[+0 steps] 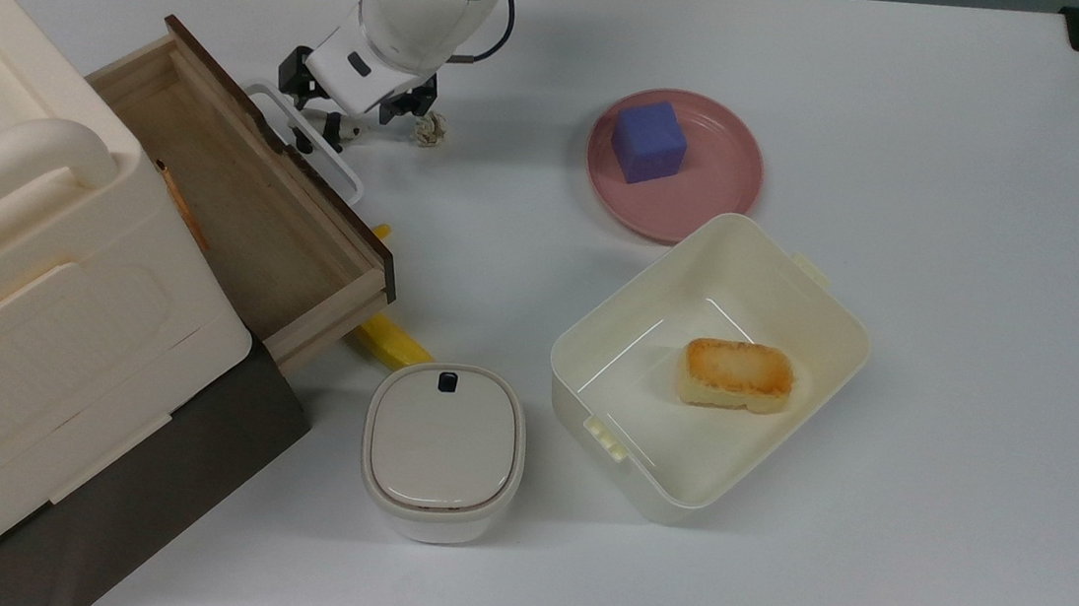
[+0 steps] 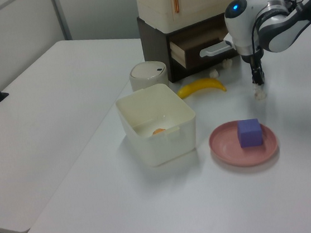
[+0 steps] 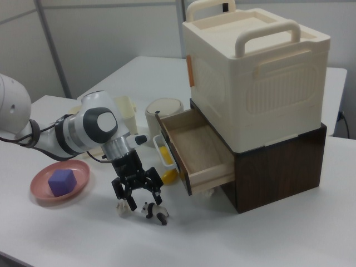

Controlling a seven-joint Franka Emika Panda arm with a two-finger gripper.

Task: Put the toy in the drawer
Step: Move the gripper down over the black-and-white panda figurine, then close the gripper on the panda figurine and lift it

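1. The gripper [image 3: 137, 196] hangs low over the white table [image 1: 947, 283] with its black fingers spread wide and nothing held; in the right view its tips straddle the space just above the toy [image 3: 154, 211].

2. The toy is a tiny black-and-white panda figurine standing on the table, near the front of the drawer [image 3: 196, 152]. In the top view it peeks out [image 1: 343, 129] from under the gripper, just right of the drawer's white loop handle [image 1: 303, 137].

3. The drawer is pulled open: shallow, pale bare wood inside, with a dark brown front panel. It sits in a dark brown base under a big cream carrying box [image 3: 253, 67].

4. Risk, as I judge it: a small wrinkly paper ball [image 1: 431, 130] lies just beside the panda, on the top view's right. A slightly off closing could catch the ball or push it along.

5. Second risk: the panda is small, glossy-looking and irregular, so it may tip or squirt out from between the fingers if they close off-centre.

6. Third risk: the loop handle lies very near the gripper on the top view's left; a finger coming down there could strike it and shift the drawer.

7. Elsewhere are a matte purple cube [image 1: 649, 141] on a smooth pink plate [image 1: 718, 196], a cream plastic tub [image 1: 827, 301] holding a browned bread piece [image 1: 738, 374], a rounded lidded container [image 1: 442, 449] and a yellow banana [image 2: 201, 87].
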